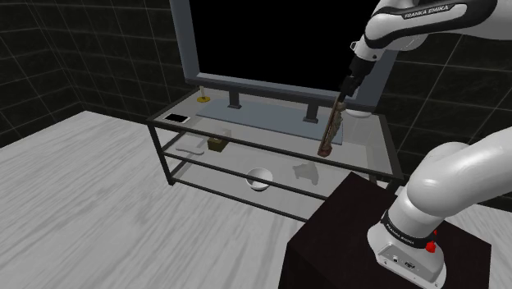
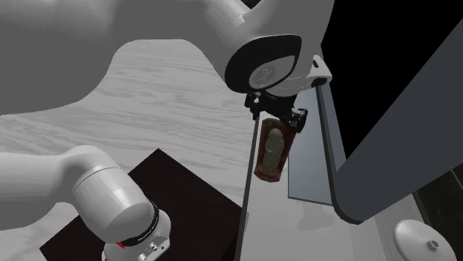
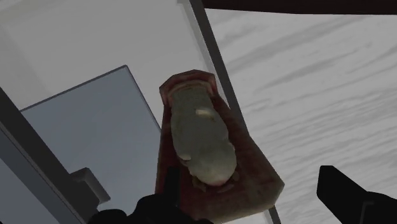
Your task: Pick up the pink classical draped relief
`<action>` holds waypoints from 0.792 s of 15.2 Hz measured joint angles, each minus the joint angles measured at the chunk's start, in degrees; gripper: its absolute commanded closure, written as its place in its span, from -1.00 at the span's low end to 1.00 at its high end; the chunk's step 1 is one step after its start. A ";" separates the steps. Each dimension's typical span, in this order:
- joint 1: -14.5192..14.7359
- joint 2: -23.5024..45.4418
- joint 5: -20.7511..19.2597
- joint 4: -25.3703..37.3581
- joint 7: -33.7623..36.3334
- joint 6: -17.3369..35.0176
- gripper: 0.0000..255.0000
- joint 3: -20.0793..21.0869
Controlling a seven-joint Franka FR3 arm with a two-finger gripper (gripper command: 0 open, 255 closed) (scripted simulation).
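Along the back of the glass table (image 1: 238,140) a grey-framed panel (image 1: 184,41) stands on two feet (image 1: 235,100), so I see no passage there. The middle of the tabletop is covered by a flat blue-grey plate with room above it. A flat black item (image 1: 176,118) and a small yellow piece (image 1: 202,98) take up the shoulder view's left end. A white rounded object (image 1: 358,112) sits just beside the gripper (image 1: 341,95). The dark front rail (image 3: 214,57) runs well in front of it. The floor (image 1: 82,189) out front lies open.

Relief (image 3: 210,149) — reddish-brown slab, pale cream figure; floor (image 1: 82,189) — grey-white streaked grain; stand (image 1: 336,234) near-black.
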 measured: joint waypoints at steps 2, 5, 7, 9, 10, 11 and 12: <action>0.22 2.01 0.52 0.49 -1.74 1.28 -1.00 -1.81; 0.17 2.60 0.52 -1.27 -2.38 3.54 -1.00 -2.56; 0.19 3.26 0.55 -2.42 -2.89 5.31 -1.00 -3.16; 0.26 3.86 0.62 -3.27 -3.23 6.73 -1.00 -3.57; 0.28 3.89 0.62 -3.48 -3.19 6.97 1.00 -3.56; 0.29 3.89 0.62 -3.59 -3.16 7.09 1.00 -3.54; 0.29 3.88 0.62 -3.64 -3.15 7.16 1.00 -3.53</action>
